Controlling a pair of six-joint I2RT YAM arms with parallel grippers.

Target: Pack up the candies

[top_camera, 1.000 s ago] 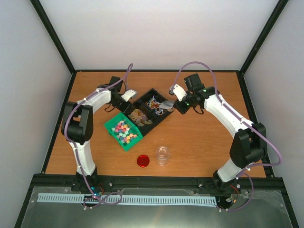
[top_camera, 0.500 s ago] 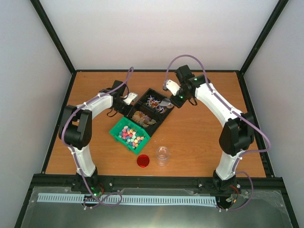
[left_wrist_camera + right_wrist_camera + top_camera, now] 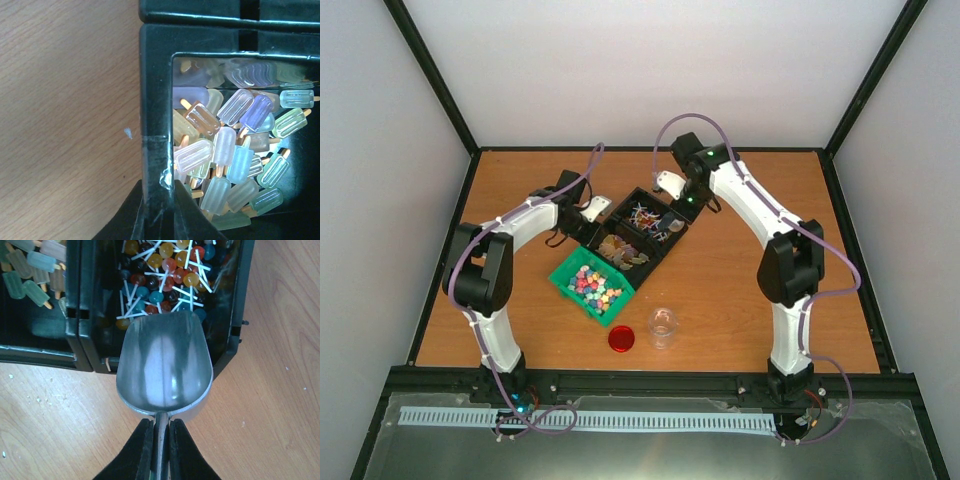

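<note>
The candies (image 3: pixel 592 286) are small pastel lumps filling a green bin (image 3: pixel 563 277) in front of a block of black bins (image 3: pixel 620 262). My left gripper (image 3: pixel 592 211) (image 3: pixel 159 184) is shut on the black bin's side wall (image 3: pixel 156 100), beside a compartment of popsicle-shaped sweets (image 3: pixel 235 150). My right gripper (image 3: pixel 673 200) (image 3: pixel 161 424) is shut on the handle of a metal scoop (image 3: pixel 164 362) (image 3: pixel 670 224). The scoop is empty and its lip reaches over the edge of the lollipop compartment (image 3: pixel 165 275).
A clear cup (image 3: pixel 663 327) stands on the table near the front, with a red lid (image 3: pixel 621 339) lying just left of it. Crumbs dot the wood beside the bins (image 3: pixel 35 400).
My right arm has swung left and back, bringing the scoop over the lollipop compartment. The green bin and black bins shifted slightly right early on. The left gripper keeps its hold.
</note>
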